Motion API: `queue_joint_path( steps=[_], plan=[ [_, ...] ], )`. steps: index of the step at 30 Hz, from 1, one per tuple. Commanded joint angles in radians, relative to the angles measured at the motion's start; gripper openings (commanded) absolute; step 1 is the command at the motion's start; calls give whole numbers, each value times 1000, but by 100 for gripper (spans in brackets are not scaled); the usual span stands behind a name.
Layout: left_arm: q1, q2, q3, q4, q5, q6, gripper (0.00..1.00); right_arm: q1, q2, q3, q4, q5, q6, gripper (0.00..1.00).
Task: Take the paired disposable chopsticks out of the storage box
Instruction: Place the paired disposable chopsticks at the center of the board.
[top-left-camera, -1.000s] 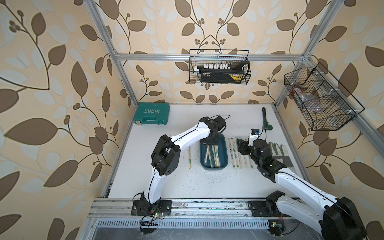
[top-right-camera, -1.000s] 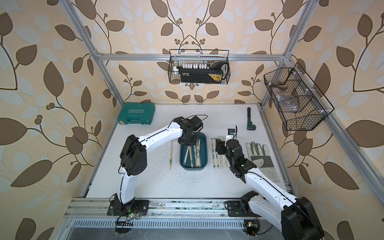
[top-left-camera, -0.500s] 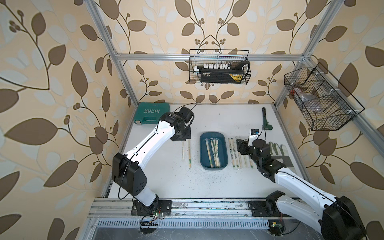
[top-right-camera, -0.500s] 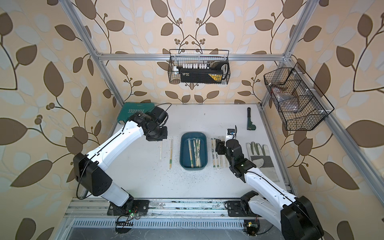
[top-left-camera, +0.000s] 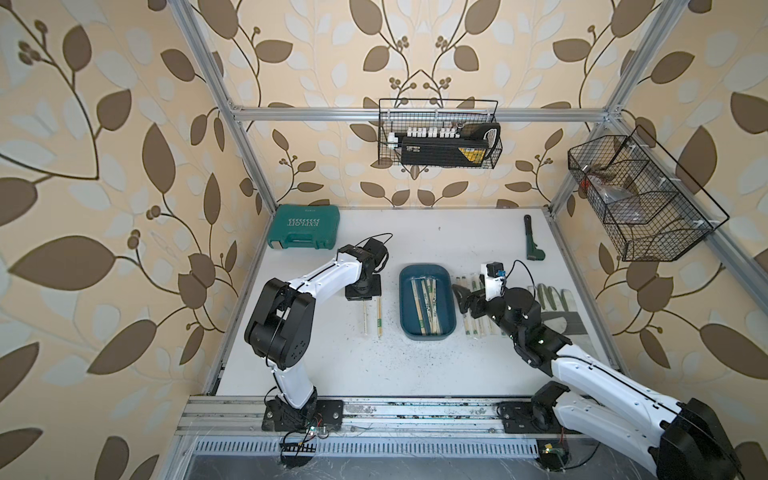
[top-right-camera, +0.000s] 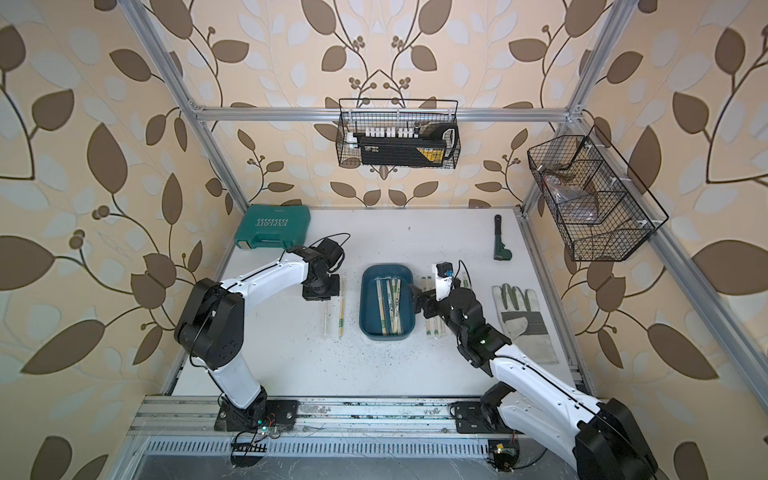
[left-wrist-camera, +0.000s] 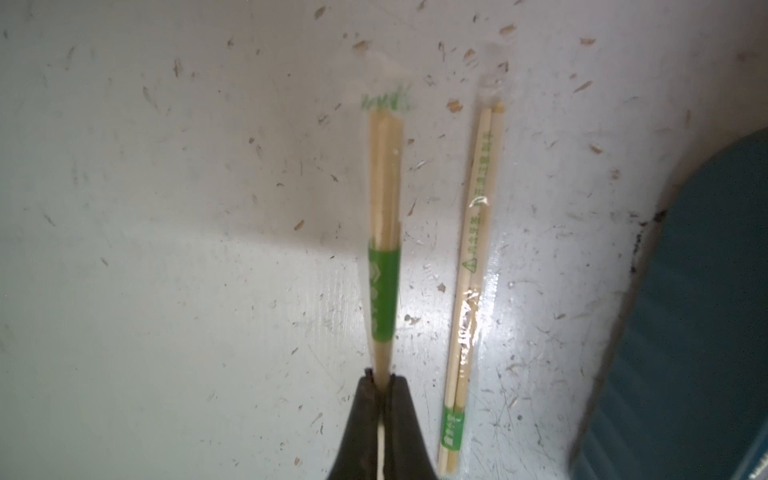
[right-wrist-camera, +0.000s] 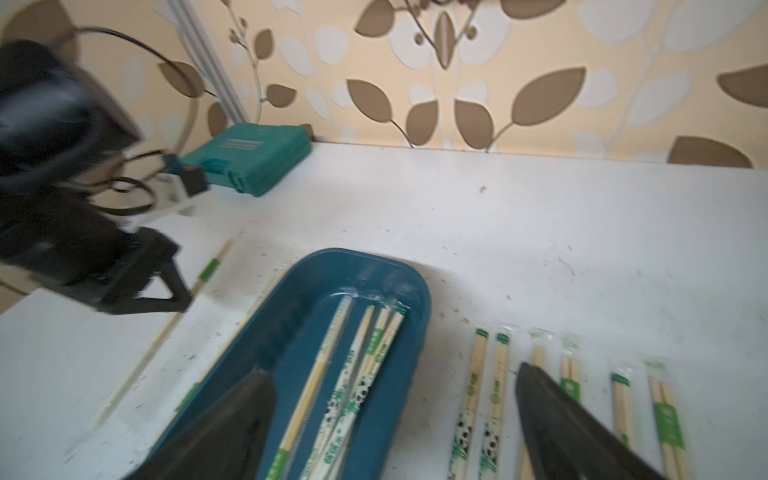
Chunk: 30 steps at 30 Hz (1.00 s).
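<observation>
Paired disposable chopsticks (left-wrist-camera: 384, 249), 1 pale bamboo pair in clear sleeve, are gripped by my left pincer (left-wrist-camera: 381, 380); right pincer (right-wrist-camera: 392, 372) stands wide open at dark teal plastic storage box (right-wrist-camera: 415, 291).

- Yr L gripper (left-wrist-camera: 383, 380): one chopstick pair (left-wrist-camera: 384, 232) sits between the jaws, held just past its green band; the banded end sticks out ahead, the longer rest runs back, over the table (left-wrist-camera: 166, 208).
- Just beside it, parallel, not touching, on the storage box (left-wrist-camera: 706, 311) side: 2nd pair (left-wrist-camera: 469, 282), flat on the table.
- Yr R gripper (right-wrist-camera: 392, 372): one jaw over the box, other over the table outside; box's long wall between them.
- Ahead of R jaws, inside the box: loose pairs (right-wrist-camera: 353, 374), lengthwise.
- Under & past the outer R jaw: row of pairs (right-wrist-camera: 498, 374), side by side on the table just outside the box.
- Behind L jaws: tool case (top-left-camera: 303, 227). Past the row, away from box: glove (top-left-camera: 557, 303).
</observation>
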Motion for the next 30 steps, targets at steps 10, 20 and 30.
queue_joint_path(
  steps=[10, 20, 30],
  plan=[
    [1, 77, 20, 50, 28, 35, 0, 34, -48, -35, 81, 15, -66, 99],
    [-19, 101, 101, -69, -5, 10, 39, 34, -45, -29, 66, 49, -61, 100],
    [-217, -26, 376, -149, -55, -40, 39, 35, -104, -57, 71, 145, -46, 99]
  ],
)
